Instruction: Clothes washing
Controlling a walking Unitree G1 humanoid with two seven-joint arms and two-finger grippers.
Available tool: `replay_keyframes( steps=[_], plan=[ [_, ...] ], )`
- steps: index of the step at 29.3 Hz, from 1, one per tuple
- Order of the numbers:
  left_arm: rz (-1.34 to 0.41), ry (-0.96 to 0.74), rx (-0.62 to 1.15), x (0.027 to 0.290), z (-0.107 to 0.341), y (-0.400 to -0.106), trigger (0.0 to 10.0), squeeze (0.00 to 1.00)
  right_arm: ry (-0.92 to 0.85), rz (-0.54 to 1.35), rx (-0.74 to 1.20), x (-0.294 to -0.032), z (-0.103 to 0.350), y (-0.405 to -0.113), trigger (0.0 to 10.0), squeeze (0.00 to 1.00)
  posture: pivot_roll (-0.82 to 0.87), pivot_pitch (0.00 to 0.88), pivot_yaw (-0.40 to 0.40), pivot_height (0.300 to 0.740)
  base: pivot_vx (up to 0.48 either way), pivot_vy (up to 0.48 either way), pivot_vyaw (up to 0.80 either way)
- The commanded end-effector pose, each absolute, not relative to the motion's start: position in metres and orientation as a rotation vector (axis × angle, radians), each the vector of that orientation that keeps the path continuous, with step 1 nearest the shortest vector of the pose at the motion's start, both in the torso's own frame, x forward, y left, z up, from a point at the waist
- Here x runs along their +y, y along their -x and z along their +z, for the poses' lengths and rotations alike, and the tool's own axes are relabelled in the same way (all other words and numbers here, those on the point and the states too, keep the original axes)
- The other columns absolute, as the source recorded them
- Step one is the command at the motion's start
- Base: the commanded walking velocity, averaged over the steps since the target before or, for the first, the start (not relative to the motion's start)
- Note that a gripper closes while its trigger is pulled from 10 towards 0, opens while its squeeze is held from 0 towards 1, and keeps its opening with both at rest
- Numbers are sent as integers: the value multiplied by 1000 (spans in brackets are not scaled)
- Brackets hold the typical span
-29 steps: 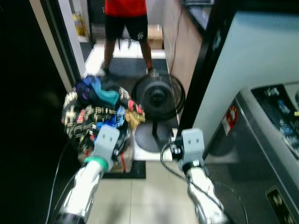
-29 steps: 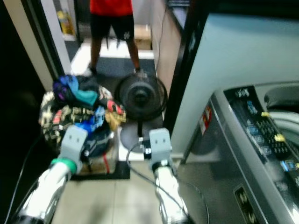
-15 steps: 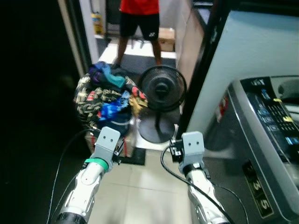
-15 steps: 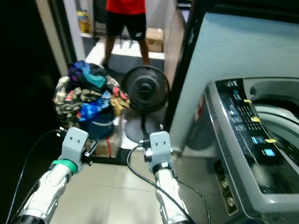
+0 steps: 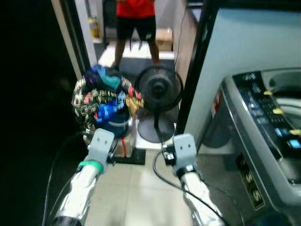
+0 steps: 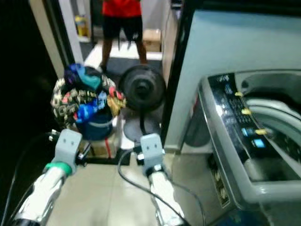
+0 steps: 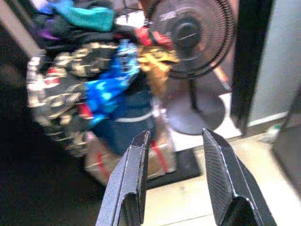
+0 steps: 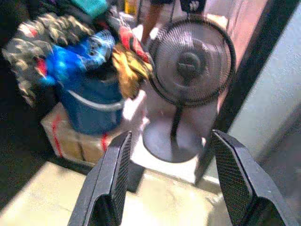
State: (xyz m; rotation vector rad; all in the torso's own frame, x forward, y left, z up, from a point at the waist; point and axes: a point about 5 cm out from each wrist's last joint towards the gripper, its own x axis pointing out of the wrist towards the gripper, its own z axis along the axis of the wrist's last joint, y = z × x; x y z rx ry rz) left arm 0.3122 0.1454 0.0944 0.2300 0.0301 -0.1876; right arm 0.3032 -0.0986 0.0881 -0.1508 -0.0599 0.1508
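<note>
No brand or label can be read: the black control panel (image 6: 237, 117) of the grey top-loading washing machine (image 6: 244, 155) carries yellow and blue markings, and its front bears a dark sticker with pale characters (image 5: 248, 181), all too blurred to make out.

The left gripper (image 7: 176, 179) is held out low over the pale tiled floor (image 5: 136, 188), its two long black fingers (image 7: 131, 174) spread well apart with nothing between them. The right gripper (image 8: 171, 183) is held out beside it, jaws likewise wide open and empty. Neither touches anything.

The heap of mixed clothes (image 5: 101, 96), patterned black-and-cream cloth with bright blue, teal, red and mustard pieces, overflows a round dark blue plastic bucket (image 8: 91, 110). The bucket stands on a brown cardboard box bound with red tape (image 8: 70, 139), ahead of the left gripper and to the robot's left. Just beside it stands a black pedestal fan with a round wire cage (image 5: 159, 89) on a round base. The washing machine is on the robot's right, well apart from the clothes, its lid open. A person in a red shirt and black shorts (image 5: 136, 21) stands in the doorway beyond the fan
</note>
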Motion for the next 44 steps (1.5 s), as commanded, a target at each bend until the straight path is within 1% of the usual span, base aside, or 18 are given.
replay_keyframes(
  steps=[1, 12, 24, 30, 44],
  plan=[
    [-194, -239, 47, 145, 90, -310, 10000, 0, 145, 135, -48, -101, 87, -304, 10000, 0, 32, 14, 31, 740, 424, 0, 0],
    [-192, -242, 48, 145, 90, -310, 10000, 0, 151, 135, -41, -100, 86, -304, 10000, 0, 34, 15, 32, 740, 420, 0, 0],
    [-189, -243, 50, 146, 90, -311, 10000, 0, 158, 136, -36, -101, 85, -305, 10000, 0, 37, 14, 31, 740, 415, 0, 719],
    [-189, -242, 53, 146, 89, -311, 10000, 0, 123, 129, -27, -100, 84, -305, 10000, 0, 36, 10, 30, 740, 409, 0, 0],
    [-200, -243, 51, 144, 89, -313, 10000, 0, 110, 106, -12, -105, 81, -306, 10000, 0, 29, 1, 36, 740, 396, 0, -725]
  ],
)
